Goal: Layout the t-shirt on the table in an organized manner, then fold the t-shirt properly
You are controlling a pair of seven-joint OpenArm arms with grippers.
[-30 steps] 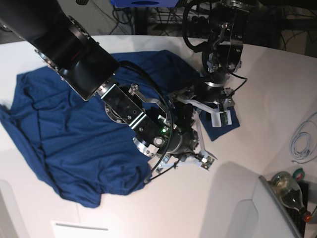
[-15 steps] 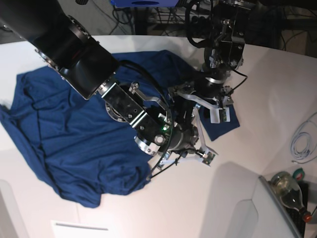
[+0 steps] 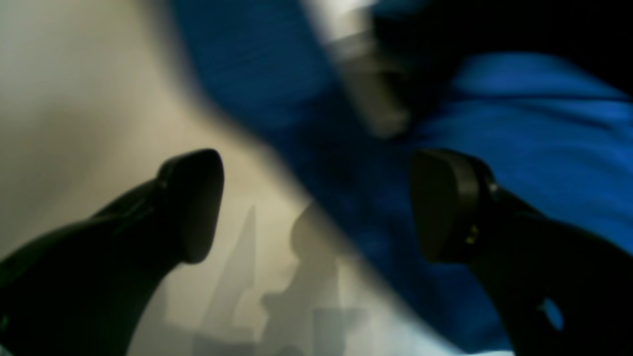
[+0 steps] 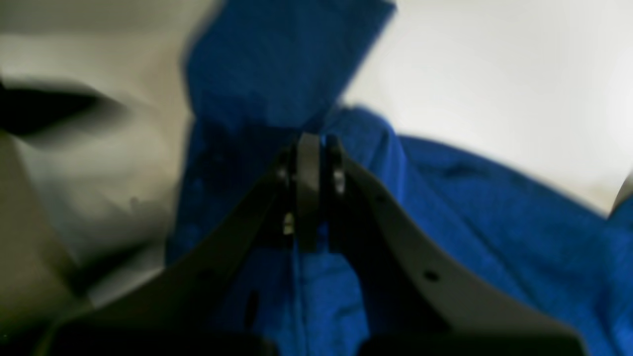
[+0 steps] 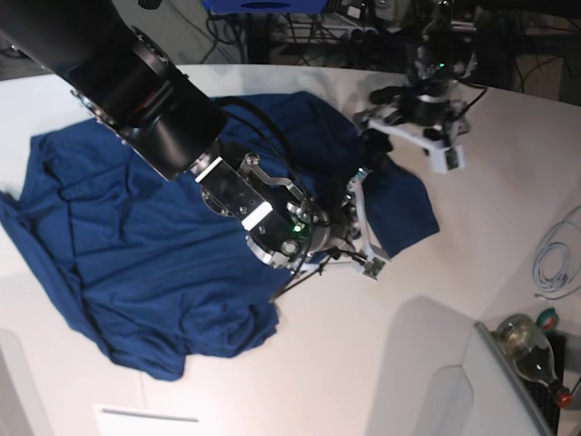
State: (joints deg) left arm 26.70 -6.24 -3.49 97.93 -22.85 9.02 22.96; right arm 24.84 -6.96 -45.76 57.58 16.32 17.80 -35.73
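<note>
The dark navy t-shirt (image 5: 136, 227) lies crumpled over the left and middle of the white table (image 5: 363, 363), one sleeve reaching right. My right gripper (image 5: 356, 207) is by that sleeve. In the right wrist view it (image 4: 311, 148) is shut on a raised fold of the t-shirt (image 4: 470, 207). My left gripper (image 5: 404, 136) hovers near the shirt's back right part. In the left wrist view it (image 3: 316, 202) is open and empty, with the t-shirt (image 3: 519, 123) under one finger (image 3: 440, 202) and the bare table (image 3: 74, 74) under the other.
A white cable (image 5: 554, 259) lies at the table's right edge. A glass bottle (image 5: 526, 350) and a grey curved panel (image 5: 436, 391) stand at the lower right. A white sheet (image 5: 145, 418) is at the front edge. Cables and gear crowd the back.
My left arm has lifted off the sleeve and moved back toward the table's far side. My right gripper has shifted down and sideways, and more of the sleeve shows.
</note>
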